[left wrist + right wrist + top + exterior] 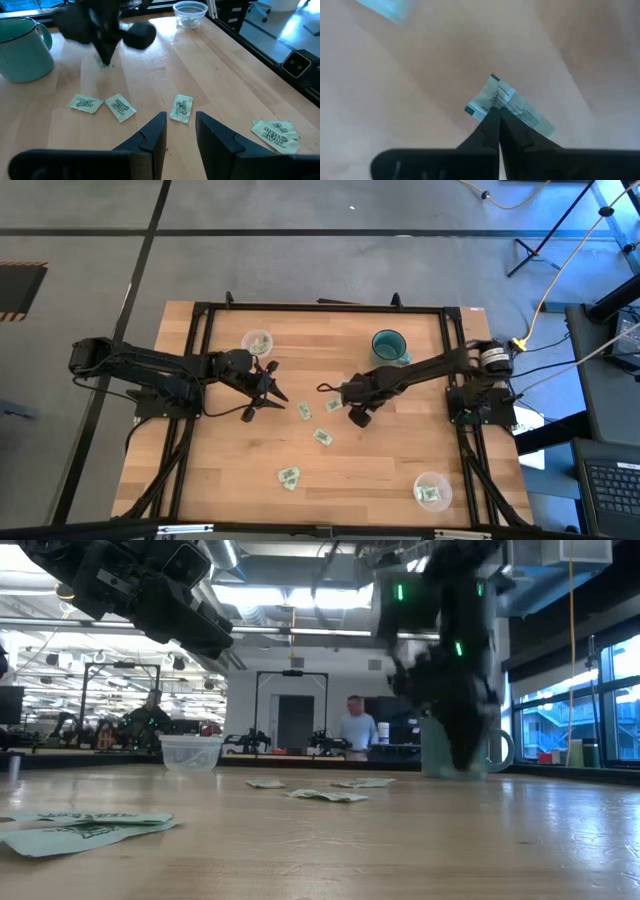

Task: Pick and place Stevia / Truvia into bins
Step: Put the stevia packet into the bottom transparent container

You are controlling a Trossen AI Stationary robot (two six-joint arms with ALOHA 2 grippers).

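Several white-and-green Stevia sachets lie flat on the wooden table: one (305, 410) mid-table, one (322, 437) nearer, a pair (289, 476) near the front. My right gripper (340, 398) is shut on a sachet (512, 105) at mid-table, in front of the teal mug (389, 345). My left gripper (268, 395) is open and empty to its left; in its wrist view (180, 132) a sachet (181, 108) lies just past its fingers. One clear cup (257, 341) stands far left, another (431, 491) near right. My right gripper pinches the sachet between its two fingertips (492, 125), at about the middle of its crumpled edge (496, 100). The fingers point down from above. In the right wrist view the sachet (106, 65) shows right below the fingertips, close over the table; whether it is clear, I cannot tell.
The teal mug stands a little right of centre, close behind my right arm. The near right cup holds a sachet. A black frame (200, 310) borders the table. People and benches show in the room beyond (355, 730).
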